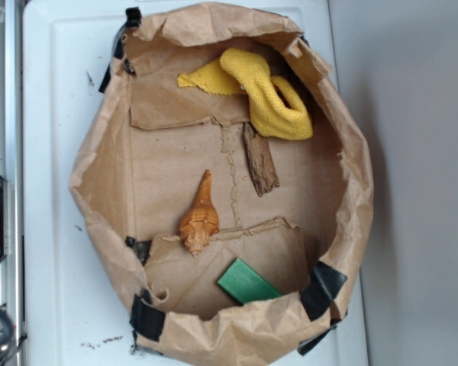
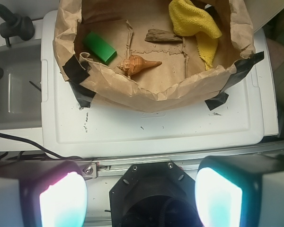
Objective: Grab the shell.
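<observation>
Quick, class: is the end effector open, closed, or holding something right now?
End effector: open, holding nothing; its fingers sit wide apart, well short of the shell in the paper bag.

In the exterior view, a paper bag (image 1: 99, 183) sits on the desk (image 1: 53, 91). Inside it, the shell (image 1: 199, 217) lies centrally, wood piece (image 1: 260, 162) to its upper right. The cloth (image 1: 263, 91) lies beyond, a block (image 1: 246, 282) nearest the bottom rim.

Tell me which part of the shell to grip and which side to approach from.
Grip the shell across its bulbous ridged body, coming straight down from above, probably best. It lies flat on the bag floor, clear of the wood piece; the thin spire offers little hold. The gripper is open.
</observation>
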`<action>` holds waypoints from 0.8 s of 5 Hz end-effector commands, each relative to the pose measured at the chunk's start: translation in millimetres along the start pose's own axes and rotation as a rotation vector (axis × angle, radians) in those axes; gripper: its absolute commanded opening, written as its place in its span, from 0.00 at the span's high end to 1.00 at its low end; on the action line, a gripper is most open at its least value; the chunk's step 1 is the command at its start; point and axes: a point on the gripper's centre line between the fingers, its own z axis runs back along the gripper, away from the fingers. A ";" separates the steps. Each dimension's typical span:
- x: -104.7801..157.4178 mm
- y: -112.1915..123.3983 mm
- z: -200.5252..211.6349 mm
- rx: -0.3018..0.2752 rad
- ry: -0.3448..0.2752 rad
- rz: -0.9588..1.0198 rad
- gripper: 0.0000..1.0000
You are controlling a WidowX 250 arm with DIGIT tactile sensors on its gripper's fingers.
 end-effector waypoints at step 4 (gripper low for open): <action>91.4 34.0 -19.3 0.000 -0.104 0.190 0.00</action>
